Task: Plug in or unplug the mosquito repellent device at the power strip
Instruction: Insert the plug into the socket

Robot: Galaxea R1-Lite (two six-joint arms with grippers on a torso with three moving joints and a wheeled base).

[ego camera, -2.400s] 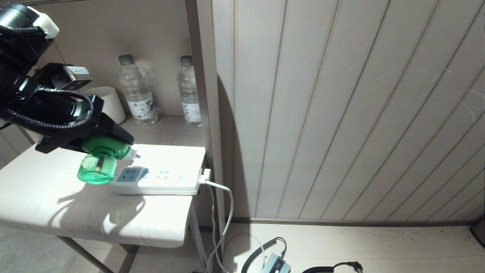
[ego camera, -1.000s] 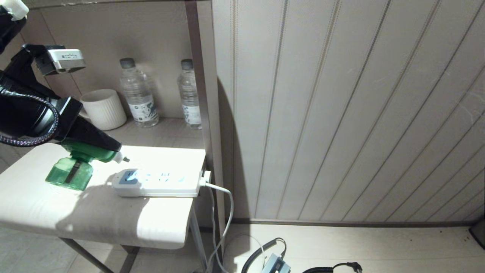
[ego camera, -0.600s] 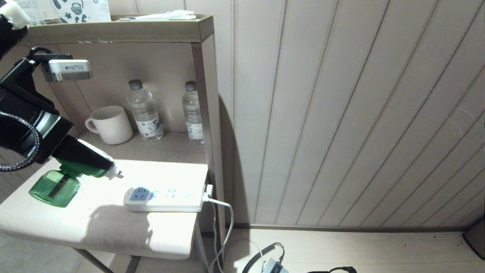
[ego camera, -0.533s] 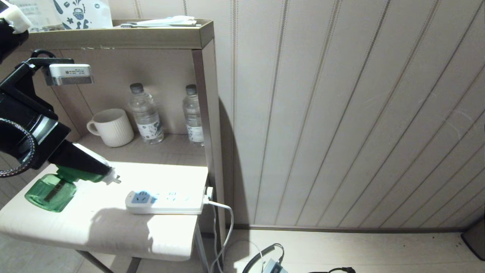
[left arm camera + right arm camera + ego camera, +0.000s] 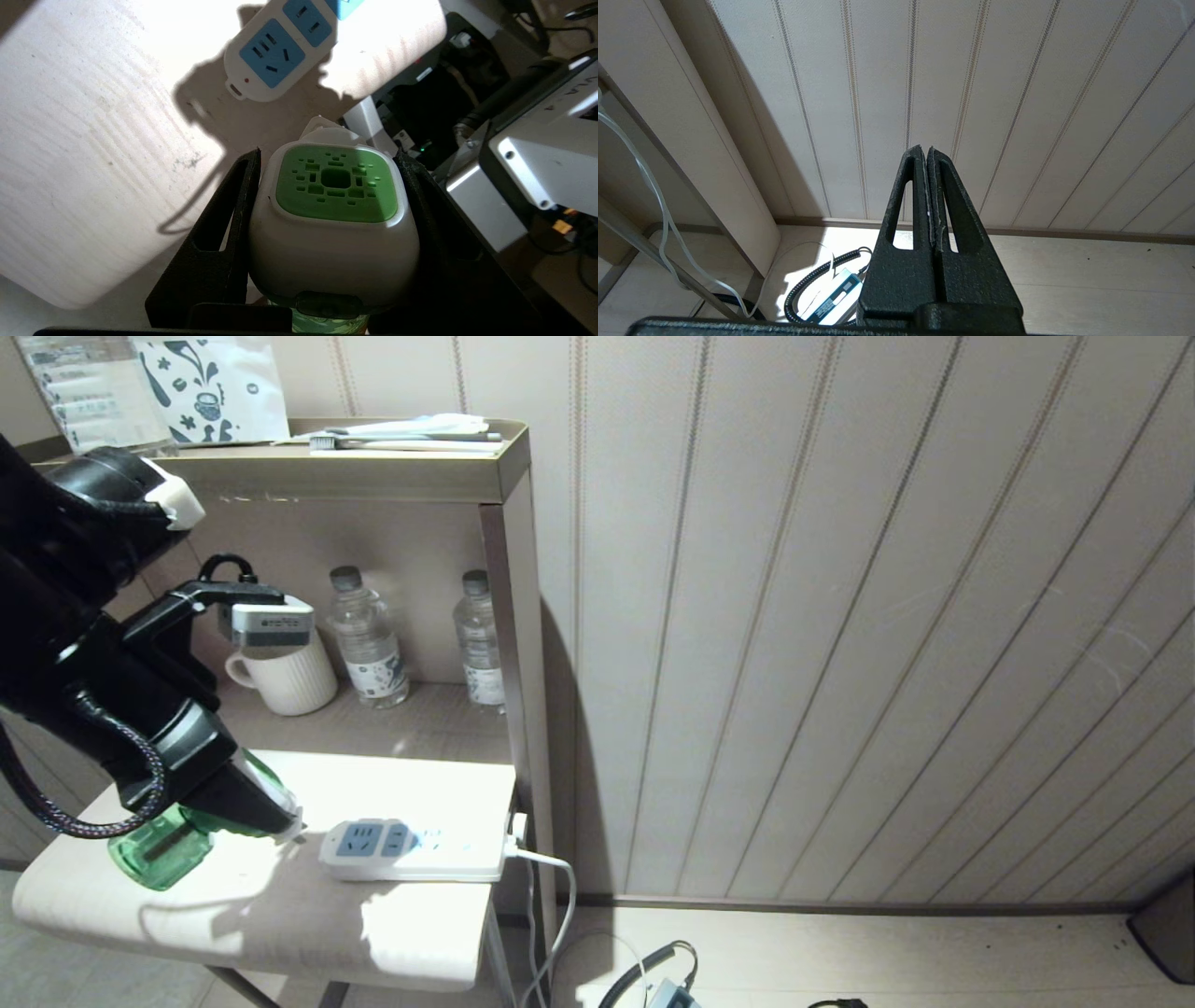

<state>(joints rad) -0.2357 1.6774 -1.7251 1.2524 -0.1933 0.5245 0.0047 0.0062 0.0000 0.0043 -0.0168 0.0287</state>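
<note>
Unplugged already: repellent device [image 5: 334,219] pinched in left gripper [image 5: 247,803] jaws, clear of power strip [image 5: 415,849]. Setting down on worktop [image 5: 280,924] left. Right gripper [image 5: 930,158] jaws pressed together.

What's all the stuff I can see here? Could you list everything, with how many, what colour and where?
Mosquito repellent device: one, white head with green face, green bottle; clamped in the left pincer above the table's left part.
Power strip: one, white with blue sockets; on the table near its right edge, nothing plugged in.
Table: one, pale wood.
Water bottles: two, clear; on the shelf behind the table.
Mug: one, cream, ribbed; on the shelf, left of the bottles.
Coiled cable: one, black; on the floor by the wall.
Left pincer: black, shut on the device.
Right pincer: black, shut, empty, facing the panelled wall.
</note>
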